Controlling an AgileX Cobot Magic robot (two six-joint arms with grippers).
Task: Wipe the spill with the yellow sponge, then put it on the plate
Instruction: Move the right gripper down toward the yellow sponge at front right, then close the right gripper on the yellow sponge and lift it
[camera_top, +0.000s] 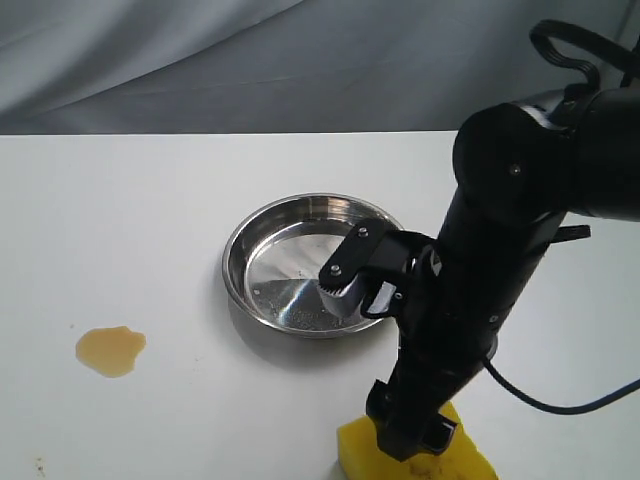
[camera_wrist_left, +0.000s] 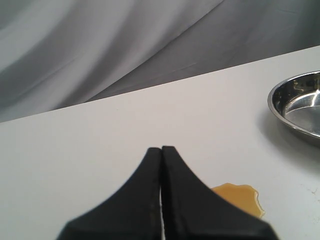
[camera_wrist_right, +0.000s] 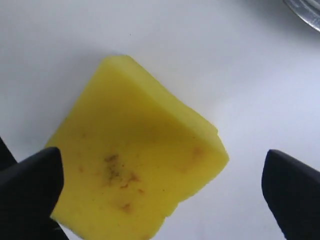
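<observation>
Right jaws: my right gripper (camera_wrist_right: 160, 185) stands wide over the yellow sponge (camera_wrist_right: 140, 150), holding nothing.
Left jaws: my left gripper (camera_wrist_left: 161, 155) is pressed together, empty.
Grip: I should drop squarely and pinch its sides.
Sponge: on the white table (camera_top: 120, 220), near the plate (camera_top: 228, 270), well apart from the spill (camera_top: 110, 350).
Room: grey cloth (camera_top: 200, 60) behind.

text: none readable | labels, brands: none readable | numbers: none readable | signs: none readable
</observation>
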